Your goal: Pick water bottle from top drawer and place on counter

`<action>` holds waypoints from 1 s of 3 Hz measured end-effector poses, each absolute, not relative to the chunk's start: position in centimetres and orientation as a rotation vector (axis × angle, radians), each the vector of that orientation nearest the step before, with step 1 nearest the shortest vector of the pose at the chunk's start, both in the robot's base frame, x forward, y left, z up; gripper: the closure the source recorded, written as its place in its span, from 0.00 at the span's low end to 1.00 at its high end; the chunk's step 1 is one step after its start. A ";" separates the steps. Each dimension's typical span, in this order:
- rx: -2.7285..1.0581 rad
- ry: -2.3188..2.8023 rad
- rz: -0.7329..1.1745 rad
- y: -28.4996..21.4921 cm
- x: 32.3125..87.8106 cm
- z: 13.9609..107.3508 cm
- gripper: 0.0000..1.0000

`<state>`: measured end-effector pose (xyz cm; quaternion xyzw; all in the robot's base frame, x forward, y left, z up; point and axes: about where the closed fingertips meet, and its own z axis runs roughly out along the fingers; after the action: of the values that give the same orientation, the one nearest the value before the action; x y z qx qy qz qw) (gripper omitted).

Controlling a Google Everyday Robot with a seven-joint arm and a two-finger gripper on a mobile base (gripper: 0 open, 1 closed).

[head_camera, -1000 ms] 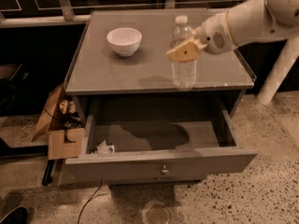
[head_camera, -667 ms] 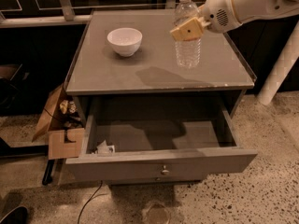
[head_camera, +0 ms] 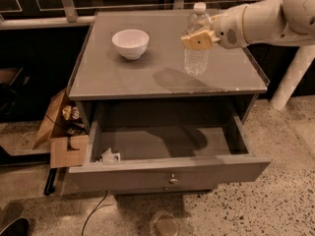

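The water bottle, clear with a white cap, hangs upright over the right part of the counter, its base a little above the surface. My gripper comes in from the right on a white arm and is shut on the bottle's upper body with its tan fingers. The top drawer stands pulled open below, with its small metal knob at the front centre. Inside it only a small crumpled white thing lies at the left front corner.
A white bowl stands on the counter's back left. An open cardboard box with items sits on the floor left of the cabinet. A white post stands at the right. A cable runs on the speckled floor.
The gripper has carried the bottle up and farther back over the counter, away from the front right edge. The drawer and bowl have not moved.
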<state>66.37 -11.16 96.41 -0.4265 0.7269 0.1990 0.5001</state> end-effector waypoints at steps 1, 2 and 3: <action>-0.964 1.768 0.507 -11.3 66.7 93.7 1.00; -0.918 1.780 0.530 -11.2 67.1 91.8 1.00; -0.910 1.783 0.535 -11.2 67.4 91.8 1.00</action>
<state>67.43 -11.16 91.81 -0.3777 0.7404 0.2223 0.5096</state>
